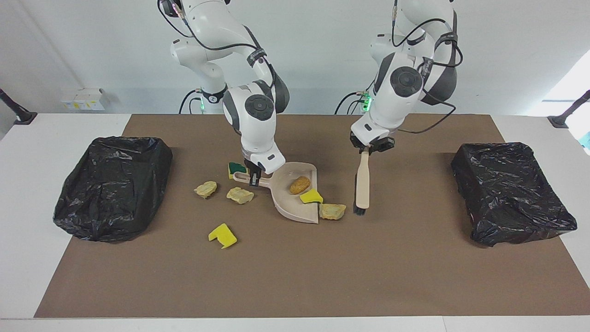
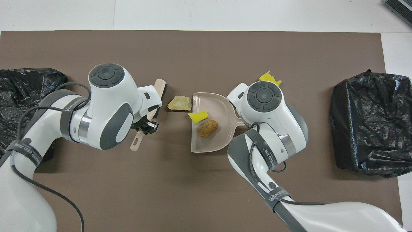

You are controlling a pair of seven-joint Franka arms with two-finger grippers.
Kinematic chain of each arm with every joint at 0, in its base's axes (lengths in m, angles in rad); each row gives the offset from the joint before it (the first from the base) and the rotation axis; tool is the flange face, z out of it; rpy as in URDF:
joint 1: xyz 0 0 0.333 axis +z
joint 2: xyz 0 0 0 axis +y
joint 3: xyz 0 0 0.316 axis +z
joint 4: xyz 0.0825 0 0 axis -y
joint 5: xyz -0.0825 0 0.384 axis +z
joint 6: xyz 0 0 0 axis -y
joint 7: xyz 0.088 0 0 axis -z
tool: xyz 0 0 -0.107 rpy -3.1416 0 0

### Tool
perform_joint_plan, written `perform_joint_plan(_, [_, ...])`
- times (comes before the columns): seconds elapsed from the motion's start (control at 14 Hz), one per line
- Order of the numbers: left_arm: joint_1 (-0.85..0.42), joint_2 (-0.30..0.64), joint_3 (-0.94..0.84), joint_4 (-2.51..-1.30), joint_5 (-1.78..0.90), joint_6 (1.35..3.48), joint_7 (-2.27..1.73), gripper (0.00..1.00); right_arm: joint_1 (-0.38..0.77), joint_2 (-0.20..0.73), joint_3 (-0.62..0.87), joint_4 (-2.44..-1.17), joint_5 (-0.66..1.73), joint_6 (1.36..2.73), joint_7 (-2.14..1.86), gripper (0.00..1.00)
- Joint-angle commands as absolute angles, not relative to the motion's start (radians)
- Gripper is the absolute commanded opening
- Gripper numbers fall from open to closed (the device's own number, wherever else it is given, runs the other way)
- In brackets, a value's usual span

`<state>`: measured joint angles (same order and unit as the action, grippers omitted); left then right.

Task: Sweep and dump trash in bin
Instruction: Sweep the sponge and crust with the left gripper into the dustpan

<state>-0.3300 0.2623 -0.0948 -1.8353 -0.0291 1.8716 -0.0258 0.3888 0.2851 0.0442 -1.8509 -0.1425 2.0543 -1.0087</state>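
Jaws on brush, bristles away from robots

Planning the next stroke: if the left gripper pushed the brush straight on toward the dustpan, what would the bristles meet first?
Probably the tan lump lying at the dustpan's open lip, just ahead of the brush held by the left gripper. Depth is uncertain.

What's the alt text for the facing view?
Right gripper holds the dustpan by its handle; left gripper holds the brush beside it. Two scraps sit in the pan, five on the brown mat, between two black-bagged bins.
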Motion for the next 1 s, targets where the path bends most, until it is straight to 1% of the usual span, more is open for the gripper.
perform_joint_plan(0.0, [-0.385, 0.236, -0.097, -1.887, -0.012, 1.925, -0.034, 0.00, 0.391, 0.285, 0.049, -1.867, -0.156, 2.089, -0.969, 0.00])
perform_joint_plan(0.07, [-0.402, 0.220, -0.097, -1.919, -0.014, 1.943, -0.037, 0.00, 0.391, 0.285, 0.049, -1.867, -0.156, 2.089, -0.969, 0.00])
perform_joint_plan(0.36, [-0.480, 0.169, -0.103, -1.985, -0.029, 1.930, -0.028, 0.00, 0.391, 0.285, 0.049, -1.867, -0.156, 2.089, -0.969, 0.00])
perform_joint_plan(0.57, [-0.523, 0.147, -0.101, -1.982, -0.185, 1.902, -0.093, 0.00, 0.385, 0.285, 0.049, -1.874, -0.152, 2.092, -0.969, 0.00])
perform_joint_plan(0.79, [-0.558, 0.130, -0.103, -1.977, -0.218, 1.882, -0.271, 0.00, 0.354, 0.285, 0.049, -1.885, -0.144, 2.098, -0.986, 0.00])
perform_joint_plan(0.93, [-0.546, 0.133, -0.100, -1.967, -0.232, 1.888, -0.375, 0.00, 0.351, 0.285, 0.049, -1.884, -0.140, 2.098, -0.989, 0.00])
